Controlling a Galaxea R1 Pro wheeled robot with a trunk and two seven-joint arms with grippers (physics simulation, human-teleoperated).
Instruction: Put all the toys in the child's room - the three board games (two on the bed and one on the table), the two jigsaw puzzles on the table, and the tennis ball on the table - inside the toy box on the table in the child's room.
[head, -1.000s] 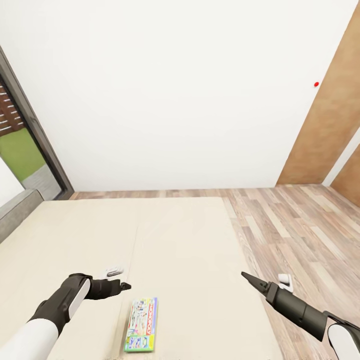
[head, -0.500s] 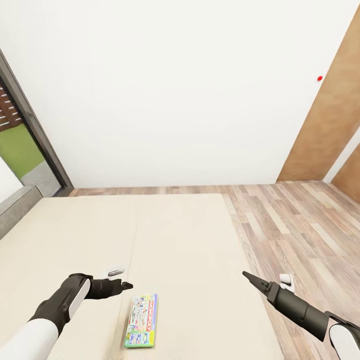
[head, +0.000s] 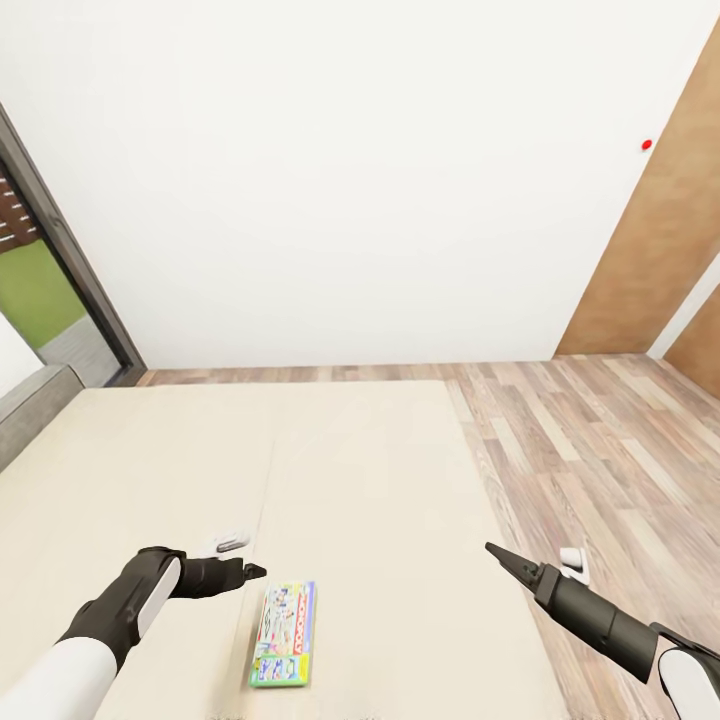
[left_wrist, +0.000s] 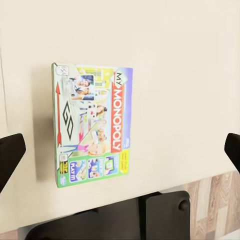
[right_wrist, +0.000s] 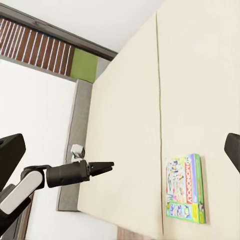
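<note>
One board game, a flat white-green box with a red MONOPOLY band (head: 283, 634), lies flat on the cream mattress of the bed (head: 350, 470) near its front edge. My left gripper (head: 250, 572) hovers just left of and above the box, open; in the left wrist view the box (left_wrist: 92, 125) lies between the two wide-apart fingertips (left_wrist: 10, 155). My right gripper (head: 495, 552) hangs open over the bed's right edge, well to the right of the box. From the right wrist view the box (right_wrist: 186, 187) and the left arm (right_wrist: 75, 172) both show.
Wood-plank floor (head: 600, 450) runs along the right of the bed. A brown wooden door (head: 660, 250) and a red wall knob (head: 647, 145) are at the far right. A dark-framed glass opening (head: 60, 280) and the grey bed frame (head: 30, 405) are at the left.
The whole picture has shifted slightly upward, so the camera has moved. The box lies still on the mattress, and both arms hold the same pose with grippers open.
</note>
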